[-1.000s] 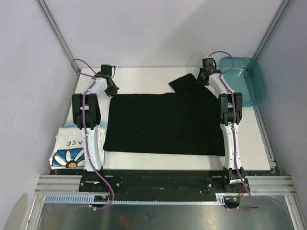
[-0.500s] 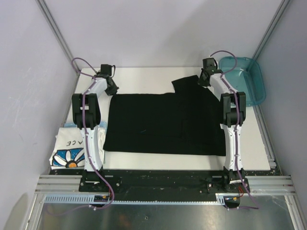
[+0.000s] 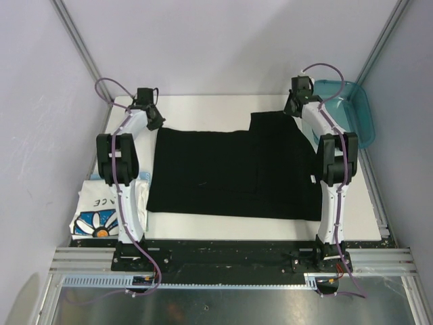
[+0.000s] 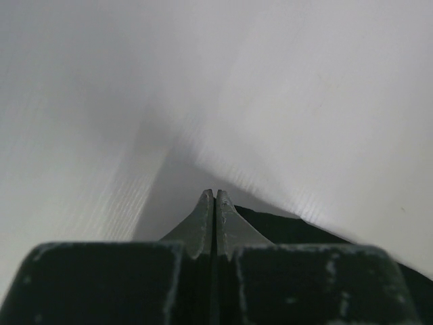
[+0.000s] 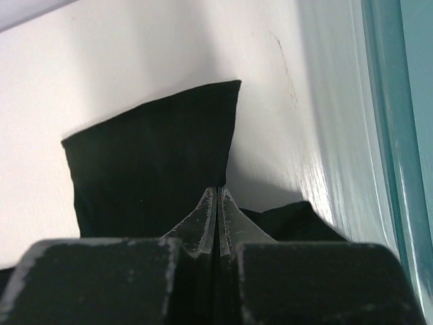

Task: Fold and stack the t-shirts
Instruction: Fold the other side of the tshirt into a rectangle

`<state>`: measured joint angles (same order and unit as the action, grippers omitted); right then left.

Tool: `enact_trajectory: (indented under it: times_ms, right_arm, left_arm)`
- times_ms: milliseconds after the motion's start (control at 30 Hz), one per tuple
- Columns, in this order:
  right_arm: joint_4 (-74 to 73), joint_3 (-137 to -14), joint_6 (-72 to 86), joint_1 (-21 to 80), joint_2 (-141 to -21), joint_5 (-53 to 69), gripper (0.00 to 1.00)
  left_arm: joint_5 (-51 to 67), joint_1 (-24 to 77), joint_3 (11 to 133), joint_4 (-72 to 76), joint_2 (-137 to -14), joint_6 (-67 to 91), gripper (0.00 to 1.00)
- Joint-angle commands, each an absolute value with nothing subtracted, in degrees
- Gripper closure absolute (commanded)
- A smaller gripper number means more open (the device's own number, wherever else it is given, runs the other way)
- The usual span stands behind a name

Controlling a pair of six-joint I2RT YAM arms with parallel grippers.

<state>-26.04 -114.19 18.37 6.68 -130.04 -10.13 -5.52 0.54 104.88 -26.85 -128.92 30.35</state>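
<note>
Pulled rightward since earlier, the black t-shirt [image 3: 230, 172], spread on the table [image 3: 203, 108], is pinched by the closed right gripper [image 5: 216, 188] (the left gripper [image 4: 215, 193] is shut, seemingly on its far corner); folding and stacking are left.

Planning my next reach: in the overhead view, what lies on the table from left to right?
white daisy-print t-shirt → black t-shirt → teal bin
</note>
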Motion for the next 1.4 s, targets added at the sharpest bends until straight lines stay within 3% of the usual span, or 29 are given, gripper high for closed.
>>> enact_trajectory:
  times_ms: [0, 1000, 1367]
  right_arm:
    - [-24.5, -109.7, 18.0, 6.8, -123.0, -11.6, 1.00]
    - [-27.3, -64.0, 25.7, 6.5, -82.7, -11.2, 1.00]
    - [-26.0, -52.6, 26.4, 7.3, -77.4, -8.8, 1.00]
  left_arm:
    - [-3.7, -0.6, 102.4, -22.9, -122.8, 28.6, 1.00]
    - [0.3, -3.7, 75.7, -15.3, -105.1, 27.2, 1.00]
    - [-1.5, -3.6, 69.7, -15.0, -103.4, 26.7, 1.00]
